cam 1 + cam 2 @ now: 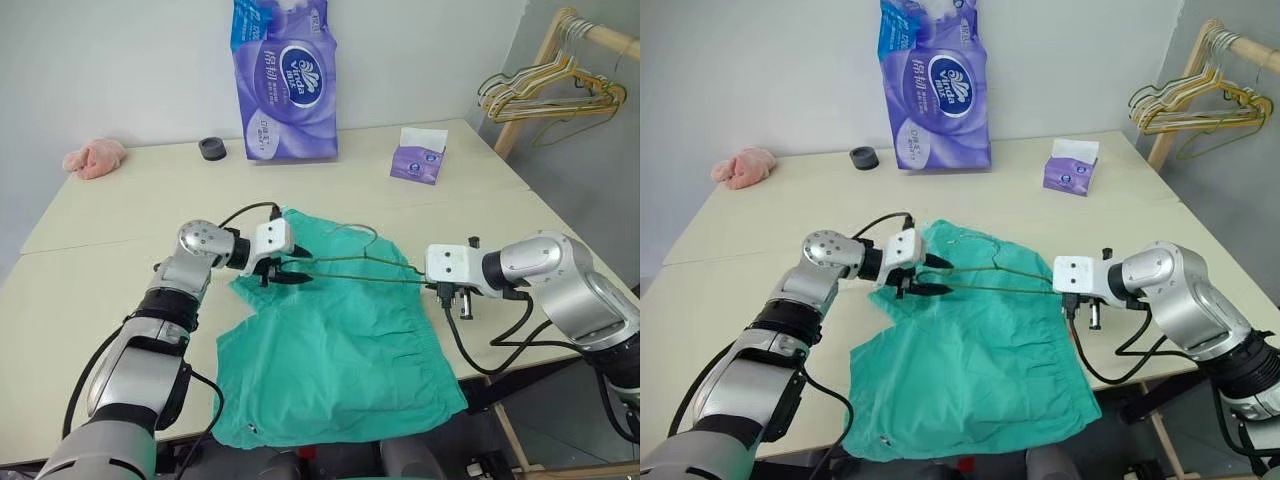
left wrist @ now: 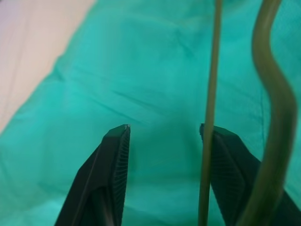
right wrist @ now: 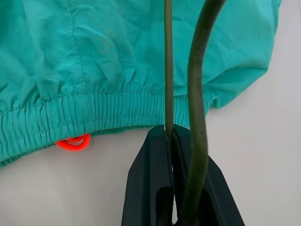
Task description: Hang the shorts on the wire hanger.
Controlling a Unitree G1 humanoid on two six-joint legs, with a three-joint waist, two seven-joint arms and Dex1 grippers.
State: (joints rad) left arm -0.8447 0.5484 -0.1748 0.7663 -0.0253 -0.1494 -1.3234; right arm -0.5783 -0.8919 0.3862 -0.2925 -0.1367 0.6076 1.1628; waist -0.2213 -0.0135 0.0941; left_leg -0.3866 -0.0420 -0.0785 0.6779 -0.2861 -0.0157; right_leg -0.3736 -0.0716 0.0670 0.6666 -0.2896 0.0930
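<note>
On the pale worktop point(image 1: 120, 250), the teal shorts point(image 1: 340, 350) are spread flat, with the wire hanger point(image 1: 360, 270) held level just above them. The right pincer point(image 3: 170, 134) is pressed together on one end of the wire; the left pincer point(image 2: 164, 141) is spread, the wire beside one finger and ungripped. With only one end pinched, the hanger could sag, swing or twist, and the fabric could be missed.

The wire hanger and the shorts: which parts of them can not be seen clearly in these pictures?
- wire hanger: its end is hidden inside the shut right gripper.
- shorts: the underside is hidden against the worktop.
- Orange tag: half hidden under the waistband; unreadable.
</note>
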